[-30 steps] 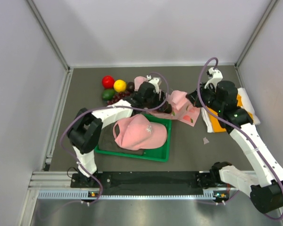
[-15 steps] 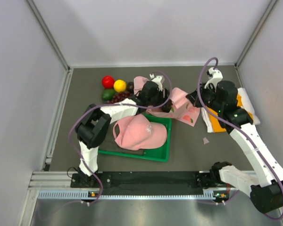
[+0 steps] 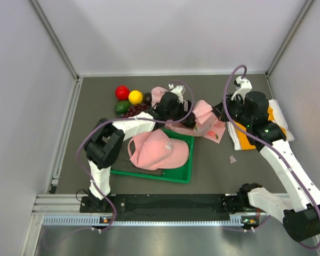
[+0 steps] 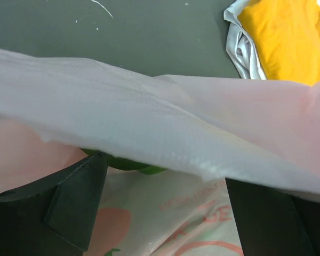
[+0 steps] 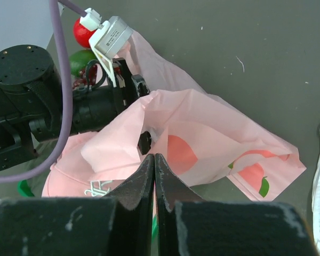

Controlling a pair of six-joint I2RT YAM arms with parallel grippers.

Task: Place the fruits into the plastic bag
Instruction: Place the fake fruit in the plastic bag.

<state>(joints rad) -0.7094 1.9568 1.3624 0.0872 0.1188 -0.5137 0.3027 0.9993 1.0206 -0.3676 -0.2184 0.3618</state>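
I see a dark grey table boxed in by plain white walls, with a metal rail along its left edge. Toward the back left the fruits sit in a small pile on the bare surface: a red one, a yellow citrus, a green avocado, dark grapes and a dark brown one. None of these is in the bag.

Just right of the pile, my left gripper reaches into the mouth of the plastic bag. Its fingers stand wide apart, with a fold of pink film draped across in front of them, and I see nothing clamped between them. Nearer to me, a pink cap lies on a green tray.

The bag is partly raised off the table, overlapping the tray's far corner. At its right side my right gripper is pressed fully closed, tips at the bag's rim. I cannot tell whether film is pinched there. Further right, an orange cloth lies near the right wall.
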